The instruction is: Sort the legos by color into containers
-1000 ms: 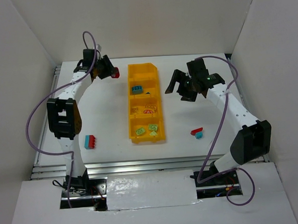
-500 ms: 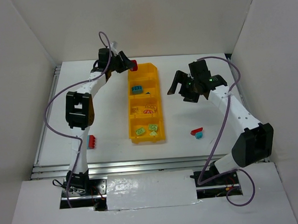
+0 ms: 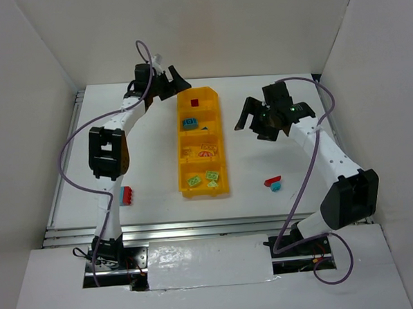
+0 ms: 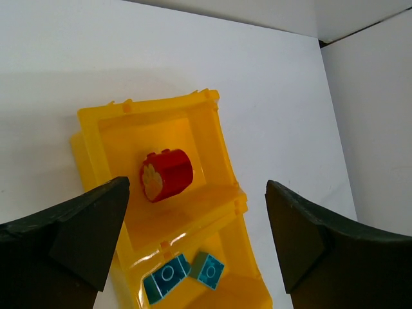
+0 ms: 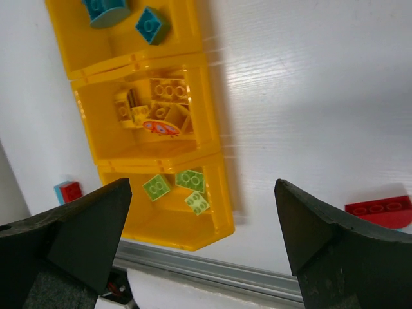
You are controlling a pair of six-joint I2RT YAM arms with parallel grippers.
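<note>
Red lego (image 4: 166, 175) lies in far compartment of yellow bin (image 3: 182, 183). Left hand (image 3: 178, 84) wide open, empty, by its far-left corner. Right hand (image 3: 251, 124) wide open, empty, right of bin over worktop (image 3: 151, 164).

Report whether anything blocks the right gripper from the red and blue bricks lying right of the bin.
Nothing visible does. Only bare table shows between the open right gripper and the red brick and blue brick, which lie apart from the bin.
</note>
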